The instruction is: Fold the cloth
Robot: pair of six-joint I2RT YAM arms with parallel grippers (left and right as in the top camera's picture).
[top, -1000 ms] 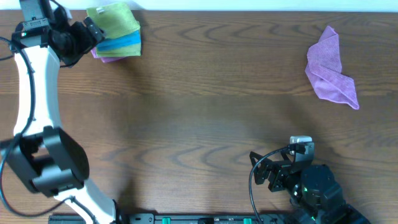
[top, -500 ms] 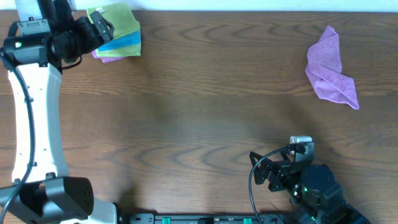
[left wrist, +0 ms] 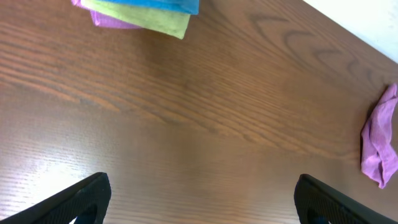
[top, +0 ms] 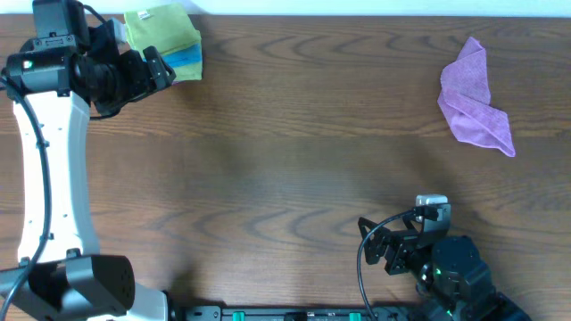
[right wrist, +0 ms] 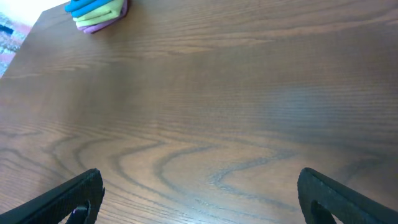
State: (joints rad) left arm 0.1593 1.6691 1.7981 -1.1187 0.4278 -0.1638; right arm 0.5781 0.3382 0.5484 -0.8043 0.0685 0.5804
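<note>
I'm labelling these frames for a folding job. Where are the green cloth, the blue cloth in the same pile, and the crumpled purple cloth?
green cloth (top: 165,31), overhead view, middle of its top face.
blue cloth (top: 189,61), overhead view, strip showing beside the green.
crumpled purple cloth (top: 466,94), overhead view, middle of the heap.

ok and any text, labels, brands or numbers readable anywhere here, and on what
None can be read.
The small white tag on the lime-green cloth is too small to show print.
The pale plate on the right arm is blurred, no letters visible.
The table and the crumpled purple cloth carry no writing.
</note>
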